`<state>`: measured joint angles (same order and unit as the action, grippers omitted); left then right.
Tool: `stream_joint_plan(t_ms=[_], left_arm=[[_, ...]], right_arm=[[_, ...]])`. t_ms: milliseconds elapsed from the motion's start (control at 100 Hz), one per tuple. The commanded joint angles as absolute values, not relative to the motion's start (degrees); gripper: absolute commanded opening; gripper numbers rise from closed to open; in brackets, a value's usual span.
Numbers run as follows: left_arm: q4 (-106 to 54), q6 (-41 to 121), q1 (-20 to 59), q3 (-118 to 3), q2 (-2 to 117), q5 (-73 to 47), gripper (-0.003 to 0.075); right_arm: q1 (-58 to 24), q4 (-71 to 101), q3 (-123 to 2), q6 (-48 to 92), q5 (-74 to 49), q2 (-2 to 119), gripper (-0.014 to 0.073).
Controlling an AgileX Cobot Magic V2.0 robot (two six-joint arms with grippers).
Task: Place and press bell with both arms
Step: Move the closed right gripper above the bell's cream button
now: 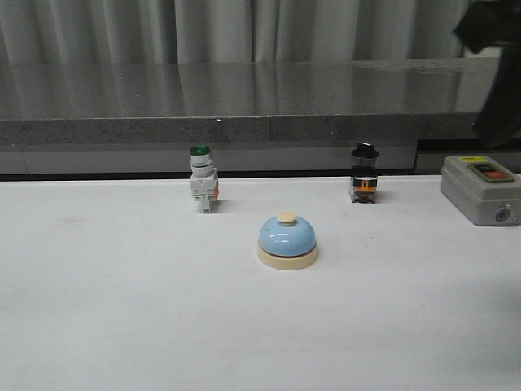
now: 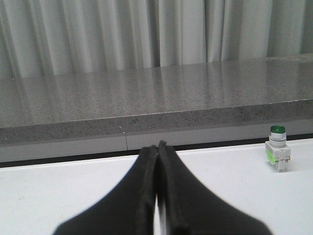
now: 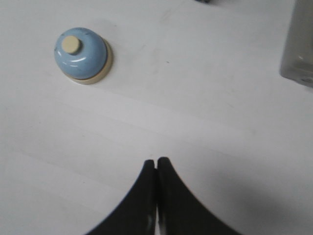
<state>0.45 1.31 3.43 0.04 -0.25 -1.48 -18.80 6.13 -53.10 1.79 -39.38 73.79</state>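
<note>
Light-blue bell: the small glossy dome call bell with cream round base and cream push button stands upright on the white table, near the middle of your front view, nothing touching it.
Bell in right wrist view: you look down on it, well apart from the fingertips, button facing up.
Left gripper: the dark two-fingered gripper has its fingertips pressed together, with nothing between them; it sits low over the table, facing the grey speckled ledge.
Right gripper: the dark two-fingered gripper also has its tips touching, nothing held; it hangs above bare table.
Right arm: you see only a black blurred part at the top right corner of the front view.
Green-capped white switch: stands upright behind the bell and to its left, near the ledge; the left wrist view shows it too.
Black-knobbed switch: stands upright behind the bell and to its right.
Grey control box: the box with coloured buttons on top lies at the table's right edge; its corner shows in the right wrist view.
Backdrop: pale pleated curtain behind the ledge.
</note>
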Motion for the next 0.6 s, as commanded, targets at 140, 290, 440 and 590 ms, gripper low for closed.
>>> stream_joint_plan(t_ms=[140,290,440,590], left_arm=[[0.0,0.8,3.3,2.5,-2.0,3.1,-0.0020],[0.0,0.8,3.3,2.5,-2.0,3.1,-0.0020],[0.0,0.8,3.3,2.5,-2.0,3.1,-0.0020],[0.0,0.8,3.3,2.5,-2.0,3.1,-0.0020]], right_arm=[[-24.0,6.9,-62.6,2.5,-35.5,84.1,-0.0060],[-26.5,6.9,-68.1,2.5,-35.4,91.2,-0.0060],[-28.6,6.9,-73.3,2.5,-35.4,96.9,-0.0060],[-30.1,6.9,-77.7,2.5,-35.6,101.7,-0.0060]])
